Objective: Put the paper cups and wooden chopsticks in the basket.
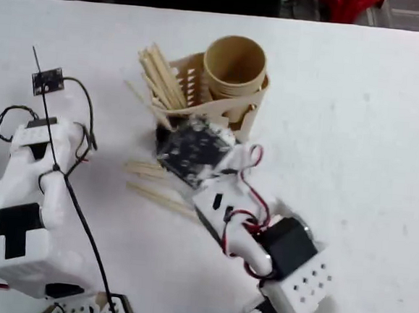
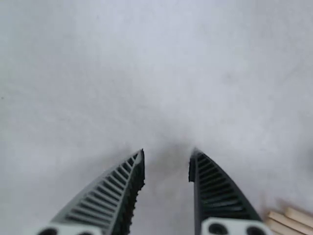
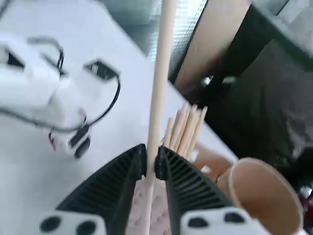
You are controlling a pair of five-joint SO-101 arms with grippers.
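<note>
White table [image 1: 359, 103]: right pincer [image 3: 150, 156] clamps a chopstick [image 3: 161, 73], left pincer [image 2: 167, 152] gapes apart.

High: down over table [image 1: 359, 103]. Wrist views: close behind left claw [image 2: 166, 156], right claw [image 3: 150, 164]. High, right share basket [image 1: 228, 109].

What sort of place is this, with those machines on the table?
Likely a robotics lab or hobby workbench: a left arm and right arm with bare wiring sit on a plain white table, beside a basket of paper cups and wooden chopsticks.
</note>
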